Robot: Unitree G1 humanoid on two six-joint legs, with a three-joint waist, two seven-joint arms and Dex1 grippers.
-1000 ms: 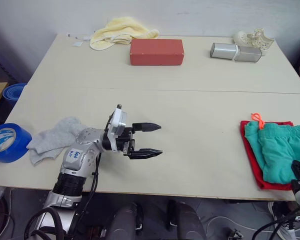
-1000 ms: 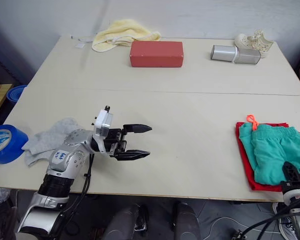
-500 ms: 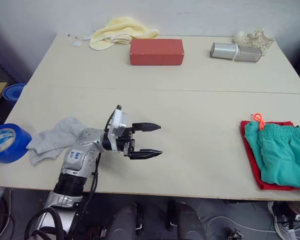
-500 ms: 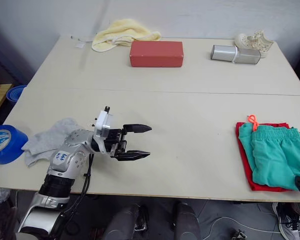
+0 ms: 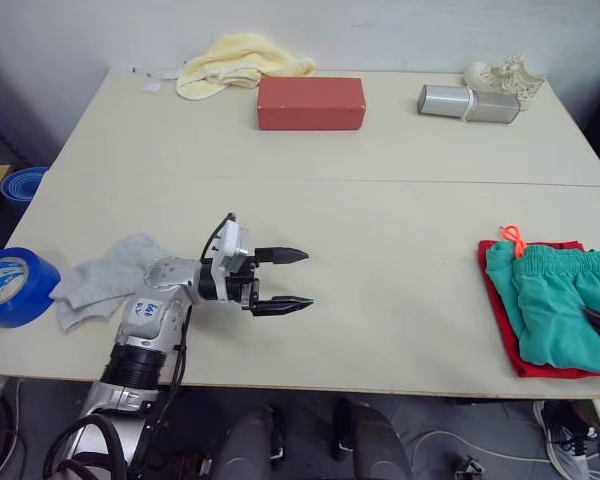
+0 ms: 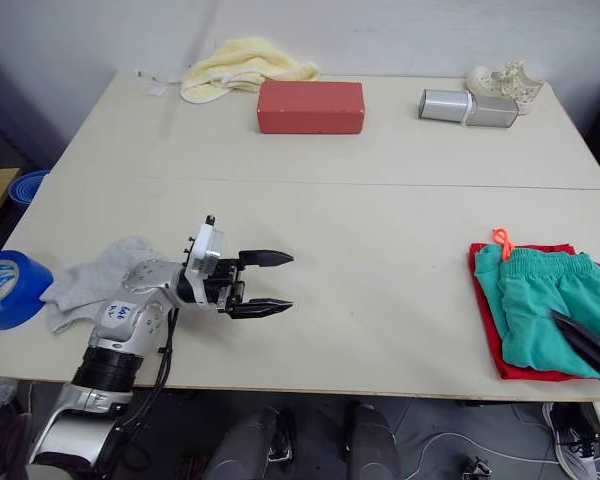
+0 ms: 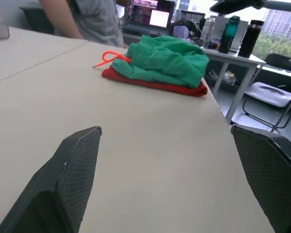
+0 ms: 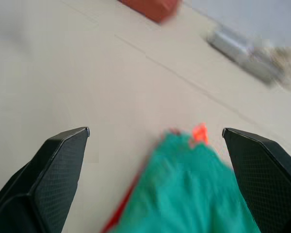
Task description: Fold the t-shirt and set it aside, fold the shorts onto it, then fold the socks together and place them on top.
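Note:
The teal-green shorts point(image 5: 550, 305) with an orange drawstring point(image 5: 515, 238) lie folded on the folded red t-shirt point(image 5: 500, 315) at the table's right front edge. The grey socks point(image 5: 105, 282) lie loose in a heap at the front left. My left gripper point(image 5: 285, 279) hovers open and empty just right of the socks, pointing toward the shorts point(image 7: 169, 60). One black finger of my right gripper point(image 6: 586, 346) reaches over the shorts' near right corner. In the right wrist view its two fingers point(image 8: 48, 170) stand wide apart, open, above the shorts point(image 8: 194, 189), holding nothing.
At the table's back lie a pale yellow cloth point(image 5: 238, 60), a red block point(image 5: 311, 102), a silver box point(image 5: 468, 102) and a white shoe-shaped object point(image 5: 502, 74). A blue tape roll point(image 5: 10, 285) sits at the left edge. A person point(image 7: 82, 19) stands beyond the table.
My right gripper rose over the shorts and opened its jaws from nearly shut. The left gripper has barely shifted; the socks and the folded stack lie as before.

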